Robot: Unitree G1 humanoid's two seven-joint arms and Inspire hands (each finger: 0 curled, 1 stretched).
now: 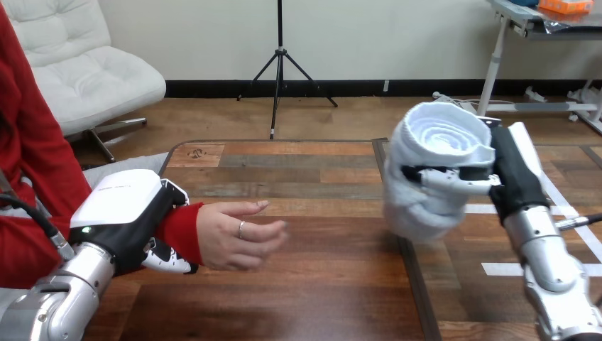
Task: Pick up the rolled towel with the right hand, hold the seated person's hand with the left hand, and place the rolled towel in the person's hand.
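My right hand [507, 174] is shut on the rolled white towel [434, 167] and holds it upright above the table at the right, its spiral end facing up. At the left, my left hand [131, 217] is curled round the person's wrist at the red sleeve cuff, with fingers showing under the wrist. The person's hand [238, 234] reaches to the right from my left hand, held just above the table, fingers loosely bent and the palm side turned away. A gap of bare table lies between the towel and the person's hand.
The wooden table [312, 284] has a dark seam [412, 270] running front to back near its middle. White tape lines [507, 268] mark the right part of the table.
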